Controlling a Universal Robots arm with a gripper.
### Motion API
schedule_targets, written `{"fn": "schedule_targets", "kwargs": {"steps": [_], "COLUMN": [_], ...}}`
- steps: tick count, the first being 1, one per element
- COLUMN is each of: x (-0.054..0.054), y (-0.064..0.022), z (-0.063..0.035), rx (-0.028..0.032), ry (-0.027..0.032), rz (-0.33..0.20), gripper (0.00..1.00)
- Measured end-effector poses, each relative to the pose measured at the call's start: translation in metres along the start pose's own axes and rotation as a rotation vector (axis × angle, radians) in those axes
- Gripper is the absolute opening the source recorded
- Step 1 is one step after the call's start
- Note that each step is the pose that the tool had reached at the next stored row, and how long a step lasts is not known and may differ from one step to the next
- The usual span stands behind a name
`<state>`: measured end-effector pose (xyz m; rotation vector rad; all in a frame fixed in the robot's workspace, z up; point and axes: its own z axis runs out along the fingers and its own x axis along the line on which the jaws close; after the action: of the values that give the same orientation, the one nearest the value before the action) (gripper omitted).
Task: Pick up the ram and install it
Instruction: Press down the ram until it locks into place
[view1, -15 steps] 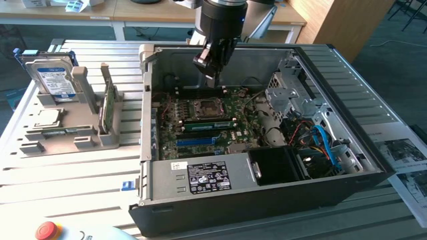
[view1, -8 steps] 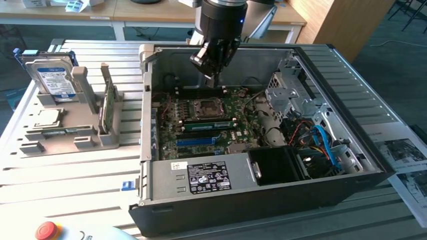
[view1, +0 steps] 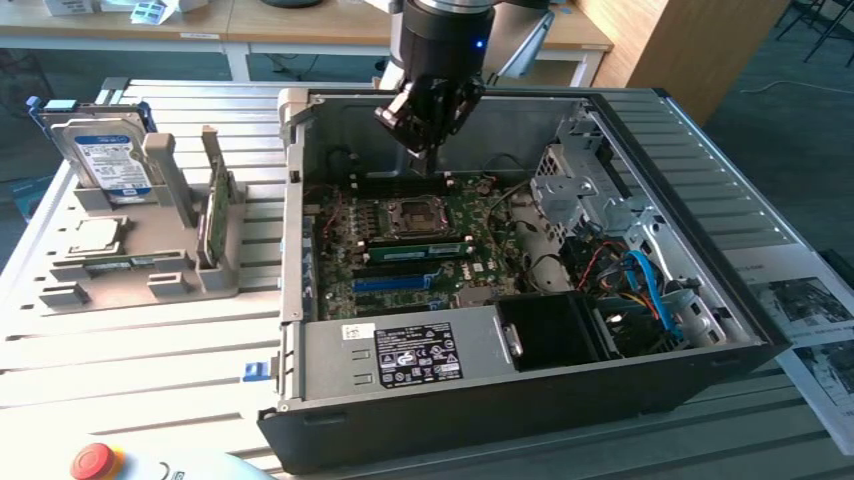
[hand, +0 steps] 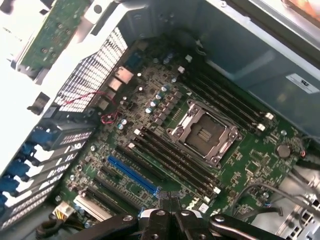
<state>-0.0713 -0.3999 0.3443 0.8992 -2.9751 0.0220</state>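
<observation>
Exterior view: a black robot arm (view1: 434, 50) is held above the rear of an open black computer case (view1: 534, 390) standing at the middle of the slatted metal bench (view1: 134, 370). Its jaws are clenched together with nothing between them, as is also seen in the wrist view over the green motherboard (hand: 150, 100). The ram (view1: 214, 205), a narrow green circuit-board stick, is judged to be the one standing on edge in the grey plastic holder (view1: 134, 275) near the bench edge at the exterior view's left, well apart from the jaws and beside a silver hard drive with a blue-white label (view1: 104, 150). A greenish strip (view1: 420, 248) is seen just beside the metal CPU socket (hand: 202, 135); it is a seated stick. For a clean pick, the jaws would have to be released first, squared to the stick's faces and closed on its upper edge, so that it can be lifted straight out of the holder.
</observation>
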Motion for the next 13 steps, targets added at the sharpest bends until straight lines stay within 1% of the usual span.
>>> {"fn": "schedule_targets", "kwargs": {"steps": [13], "x": [-0.0001], "y": [0.0000], "z": [0.0010], "rx": [-0.0075], "ry": [0.0007], "rz": [0.207], "gripper": [0.10]}}
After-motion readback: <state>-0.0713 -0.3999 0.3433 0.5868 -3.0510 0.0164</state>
